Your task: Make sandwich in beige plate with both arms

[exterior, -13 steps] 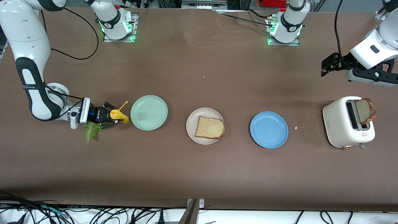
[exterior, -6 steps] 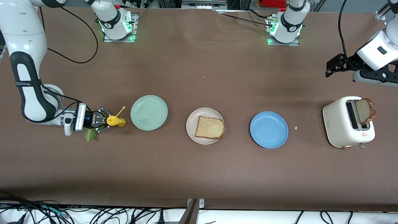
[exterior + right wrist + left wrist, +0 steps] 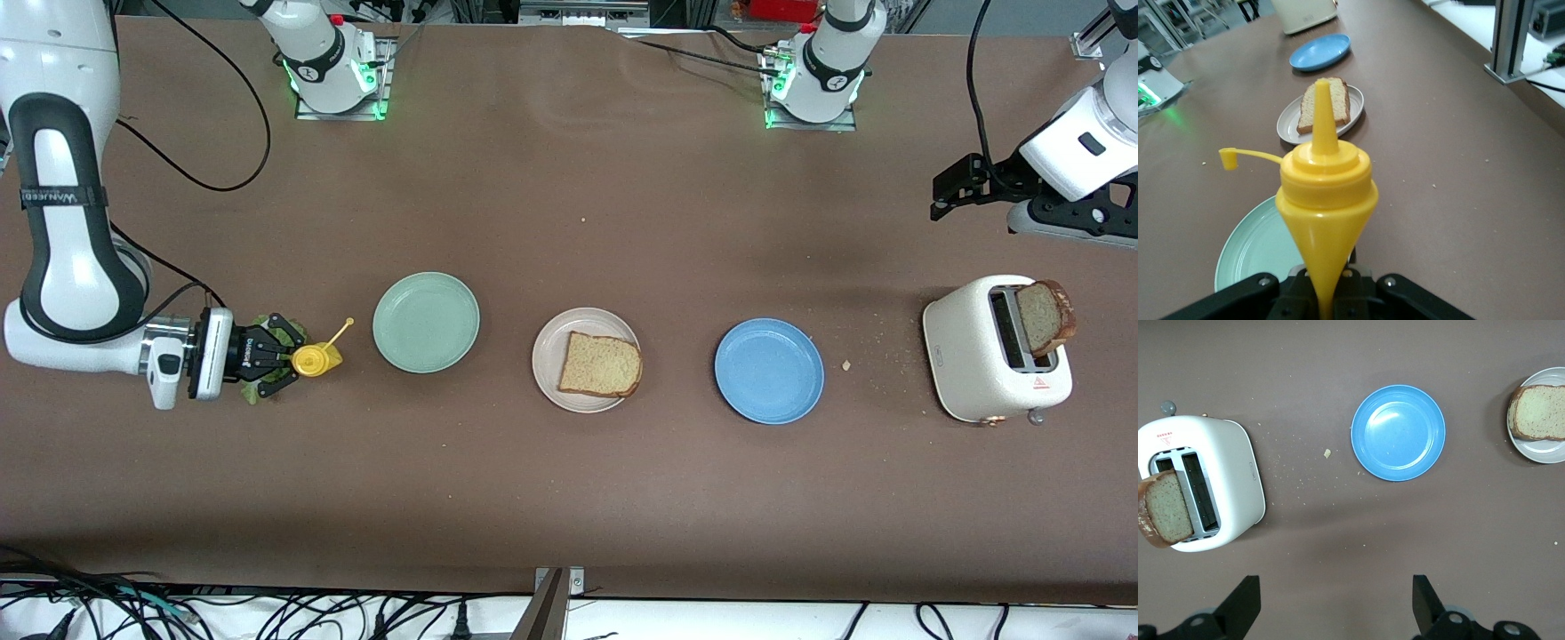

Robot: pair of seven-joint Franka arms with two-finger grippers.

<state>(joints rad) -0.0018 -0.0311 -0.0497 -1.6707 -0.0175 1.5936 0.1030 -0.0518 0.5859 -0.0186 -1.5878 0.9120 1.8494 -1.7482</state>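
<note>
The beige plate (image 3: 551,338) sits mid-table with one toast slice (image 3: 600,364) on it; both also show in the right wrist view, plate (image 3: 1288,125) and slice (image 3: 1327,103). A second toast slice (image 3: 1045,316) stands in the white toaster (image 3: 978,356). My right gripper (image 3: 283,360) is shut on a yellow squeeze bottle (image 3: 313,359), well above the table beside the mint-green plate (image 3: 425,322). The green lettuce leaf (image 3: 267,321) lies mostly hidden under that gripper. My left gripper (image 3: 947,187) is open and empty, up over the table by the toaster.
A blue plate (image 3: 769,371) lies between the beige plate and the toaster. Crumbs are scattered on the table next to the toaster. The bottle's cap hangs on a thin strap (image 3: 1248,157). The left wrist view shows the toaster (image 3: 1231,467) and blue plate (image 3: 1398,433).
My right gripper has moved with the yellow bottle toward the right arm's end of the table, now covering most of the lettuce. My left gripper shifted slightly toward its table end.
</note>
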